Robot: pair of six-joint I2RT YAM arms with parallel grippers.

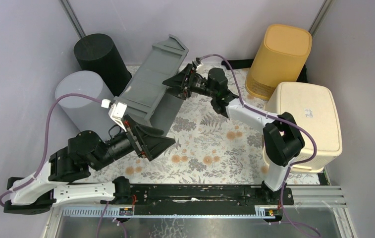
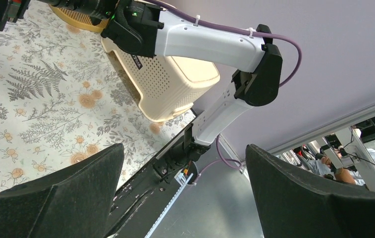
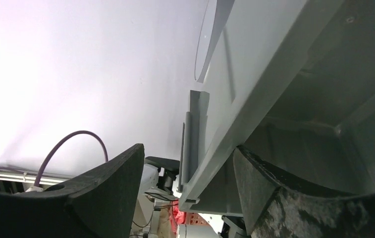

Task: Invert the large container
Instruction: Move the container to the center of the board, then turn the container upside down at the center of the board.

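The grey bin (image 1: 150, 91) stands tilted at the far left of the worktop (image 1: 210, 134); the right hand (image 1: 178, 84) straddles its rim, fingers apart, the left hand (image 1: 153, 141) spread wide, empty, beside it

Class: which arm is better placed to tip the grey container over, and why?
Right. The right gripper has its open jaws astride the rim of the grey container, while the left gripper stands open with nothing between its jaws.

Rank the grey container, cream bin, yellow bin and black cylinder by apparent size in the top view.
Largest: grey container and cream bin, too alike to rank.
Then: yellow bin.
Smallest: black cylinder.
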